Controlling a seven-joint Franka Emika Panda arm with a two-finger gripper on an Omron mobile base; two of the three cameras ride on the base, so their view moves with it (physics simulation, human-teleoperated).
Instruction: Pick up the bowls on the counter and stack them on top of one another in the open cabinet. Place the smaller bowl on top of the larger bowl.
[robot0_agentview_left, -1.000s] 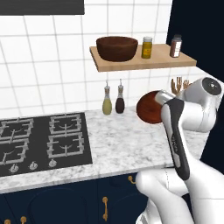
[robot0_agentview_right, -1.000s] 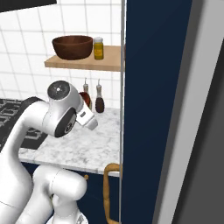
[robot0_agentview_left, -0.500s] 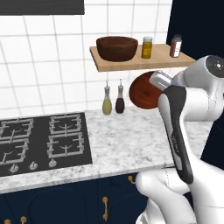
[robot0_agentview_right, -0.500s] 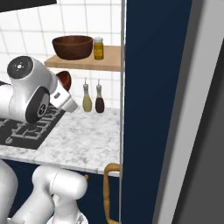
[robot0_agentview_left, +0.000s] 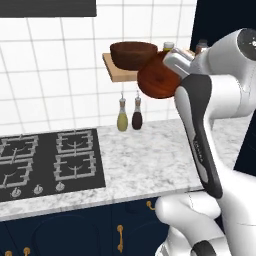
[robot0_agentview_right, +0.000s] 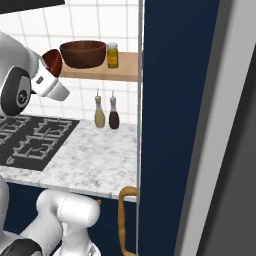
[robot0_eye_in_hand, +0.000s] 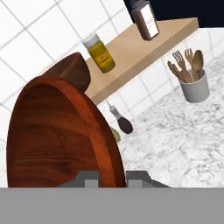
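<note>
Clamped on the rim of the smaller bowl (robot0_eye_in_hand: 61, 135), my claw (robot0_eye_in_hand: 111, 177) holds it up at shelf height, tipped on edge so its hollow faces the hand camera. My arm is raised high, elbow bent, the hand reaching toward the tiled wall well above the counter (robot0_agentview_left: 150, 160).

From the left base view the smaller bowl (robot0_agentview_left: 159, 76) overlaps the front of the larger bowl (robot0_agentview_left: 133, 54); whether the two touch I cannot tell. The larger bowl sits upright on the open cabinet (robot0_agentview_right: 122, 70).

Two bowls in all. Two jars share the board: a yellow jar (robot0_eye_in_hand: 99, 53) just beside the larger bowl, and a dark jar (robot0_eye_in_hand: 145, 18) further along. Two bottles (robot0_agentview_right: 106, 112) stand on the counter below against the tiles. One white cup of wooden utensils (robot0_eye_in_hand: 192, 81) stands further along the counter, and one black hob (robot0_agentview_left: 45, 162) is set into it.
</note>
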